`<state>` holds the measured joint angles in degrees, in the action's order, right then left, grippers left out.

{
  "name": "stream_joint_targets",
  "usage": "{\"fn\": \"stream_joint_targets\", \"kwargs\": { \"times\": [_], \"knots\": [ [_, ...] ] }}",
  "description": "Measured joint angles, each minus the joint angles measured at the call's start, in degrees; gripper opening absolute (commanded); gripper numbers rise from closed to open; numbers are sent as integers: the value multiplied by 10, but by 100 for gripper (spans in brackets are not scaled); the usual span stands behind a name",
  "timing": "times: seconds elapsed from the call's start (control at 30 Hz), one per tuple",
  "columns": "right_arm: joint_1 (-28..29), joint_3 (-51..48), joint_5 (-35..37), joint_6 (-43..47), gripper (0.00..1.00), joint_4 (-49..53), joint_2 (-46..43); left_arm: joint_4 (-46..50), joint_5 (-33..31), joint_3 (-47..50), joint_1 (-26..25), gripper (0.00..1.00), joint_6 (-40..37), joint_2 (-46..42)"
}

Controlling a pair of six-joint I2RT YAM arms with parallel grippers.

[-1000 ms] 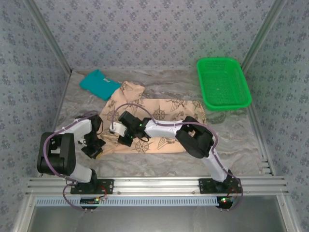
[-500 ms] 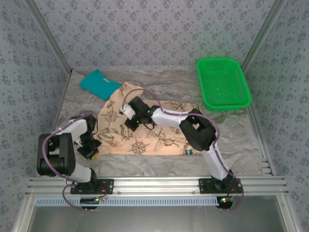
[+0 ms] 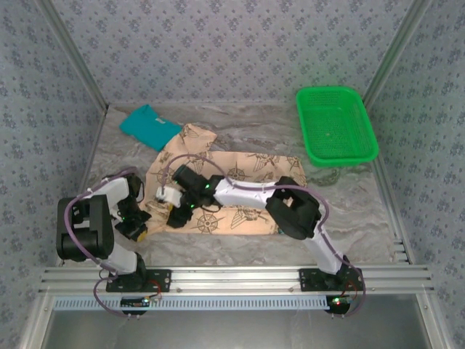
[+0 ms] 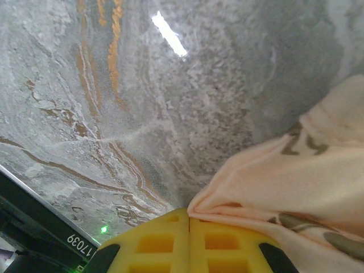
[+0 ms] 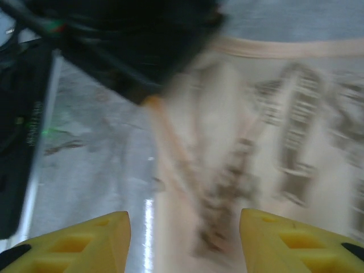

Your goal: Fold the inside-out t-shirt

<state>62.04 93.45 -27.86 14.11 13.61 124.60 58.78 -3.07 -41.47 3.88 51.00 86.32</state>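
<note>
Since the inside-out t-shirt [image 3: 254, 161] is light, floppy cloth lying left of centre on the desk [image 3: 349, 218], I'd grab hems and corners. My left gripper [image 4: 189, 224] is pinched tight on its near-left edge; my right gripper [image 5: 183, 227] hangs half-spread over it, holding nothing.

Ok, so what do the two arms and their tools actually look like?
Both the left arm and right arm have black joint housings joined by white links, with a purple cable looping along each. Small green lights glow at their bases. The left tool and right tool have bright yellow fingers with square moulded recesses.
</note>
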Motion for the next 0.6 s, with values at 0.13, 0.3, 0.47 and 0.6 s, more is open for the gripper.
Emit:
{"fn": "stream_joint_targets", "kwargs": {
  "times": [0.13, 0.3, 0.47, 0.6],
  "knots": [
    [15, 21, 20, 19, 50, 12, 24, 6, -3, 0, 8, 0, 0, 0],
    [4, 25, 76, 45, 32, 28, 47, 12, -7, -1, 15, 0, 0, 0],
    [-2, 25, 112, 59, 5, 32, 47, 12, -9, -1, 18, 0, 0, 0],
    [-8, 25, 116, 47, 0, 29, 47, 12, -10, -1, 19, 0, 0, 0]
  ]
}}
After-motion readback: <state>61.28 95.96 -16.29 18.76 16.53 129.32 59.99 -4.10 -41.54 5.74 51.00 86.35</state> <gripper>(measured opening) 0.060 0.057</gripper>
